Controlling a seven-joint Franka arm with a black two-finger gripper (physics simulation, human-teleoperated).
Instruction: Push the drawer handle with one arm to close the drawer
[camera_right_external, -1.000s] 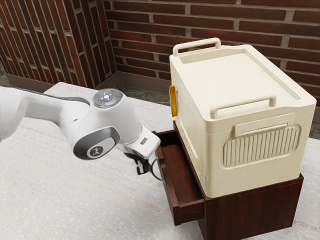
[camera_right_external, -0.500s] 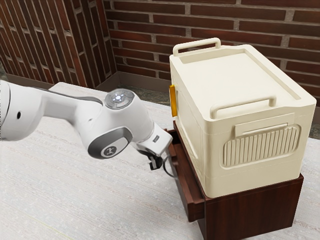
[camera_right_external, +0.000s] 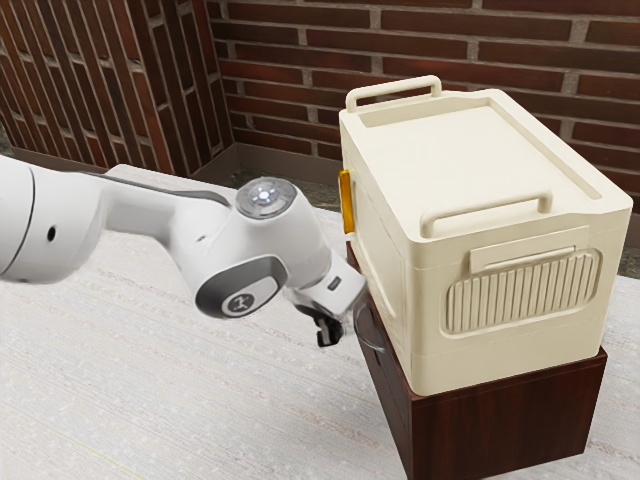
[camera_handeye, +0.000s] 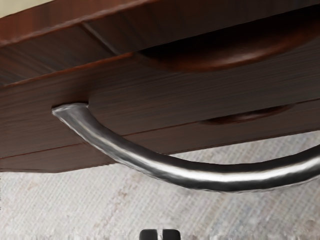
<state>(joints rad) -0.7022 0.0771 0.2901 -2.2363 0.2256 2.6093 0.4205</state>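
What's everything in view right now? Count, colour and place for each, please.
Cabinet: one, dark brown, on the table
Drawer front: one, dark brown, on the cabinet's arm-facing side
Curved handle: one, silver, on the drawer front
Box: one, cream, on the cabinet
Carrying rails: two, cream, on the box's top
Upright strip: one, amber, on the box's arm-facing side
Table: one, whitish, beneath cabinet
Brick wall faces: two, red-brown, behind
Arm: one, white, from exterior view's left
Claw: one, black, near the handle

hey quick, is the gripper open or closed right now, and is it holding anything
Gripper: closed, its fingertips nearly together, holding nothing.
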